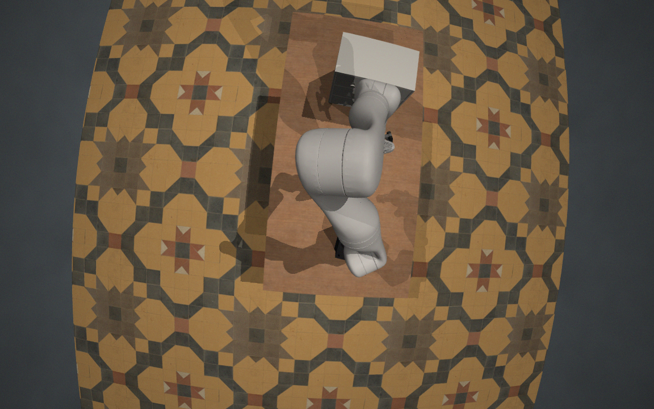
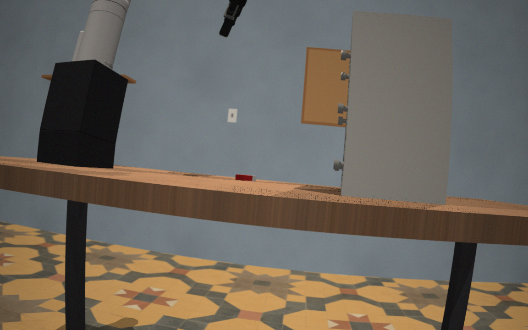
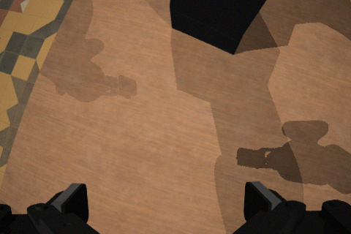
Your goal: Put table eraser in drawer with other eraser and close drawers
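Wrist view has my gripper [image 3: 166, 202] spread as wide as it goes, with nothing between the fingers; below them I see only bare wooden table [image 3: 137, 131], arm shadows and the black pedestal [image 3: 219, 0] that carries the arm. From the exterior view the gripper [image 2: 228, 22] hangs high above the table, well apart from everything on it, pointing down and a little towards the pedestal.

Further out, the red eraser [image 2: 244, 177] lies flat on the table [image 2: 217, 200], between the pedestal [image 2: 81, 110] and the grey chest [image 2: 397, 106], nearer the chest and not touching it. It is untouched as far as I can see. The chest's drawer knobs [image 2: 344, 55] face the pedestal, and none of the fronts looks pulled out; from the side I judge every drawer shut. The top view hides most of the chest front behind the arm [image 1: 339, 162], so I cannot tell what any drawer holds.

My judgement: almost nothing is done. I have yet to open drawers to find the one holding an eraser, pick up the red one, drop it in, and push every drawer home without shifting the chest.
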